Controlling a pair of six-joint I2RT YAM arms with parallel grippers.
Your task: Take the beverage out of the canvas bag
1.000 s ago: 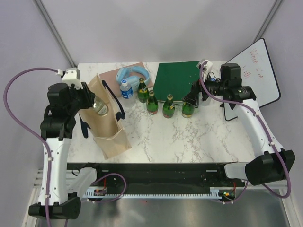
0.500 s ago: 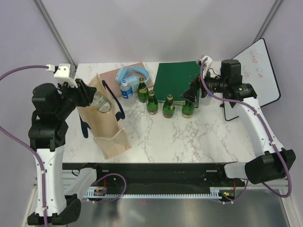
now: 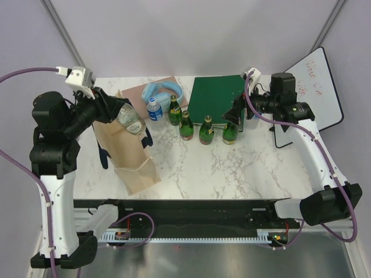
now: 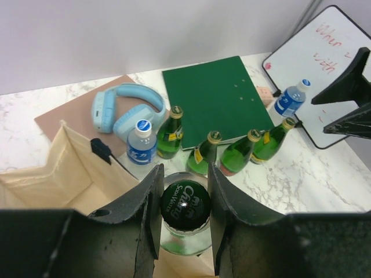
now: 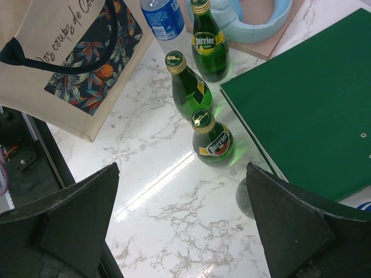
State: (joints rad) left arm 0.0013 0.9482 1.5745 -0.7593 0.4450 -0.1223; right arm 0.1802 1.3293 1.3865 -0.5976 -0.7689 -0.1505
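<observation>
One beverage pinched between left fingers, cap lettering only in wrist view; right fingers spread.

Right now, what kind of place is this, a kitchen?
Probably a robot test booth, not a kitchen: a left arm and right arm stand at a marble table, plain walls box it in, and a whiteboard sits at the side.

In the left wrist view we are seeing only the cap and shoulder of the beverage; the fingers of the left gripper and the cap and shoulder themselves are covering its body. In the right wrist view the frame is cutting off the bag and the water bottle, and the right gripper is hiding most of a fourth bottle. We are finding the whiteboard writing too small to read.
</observation>
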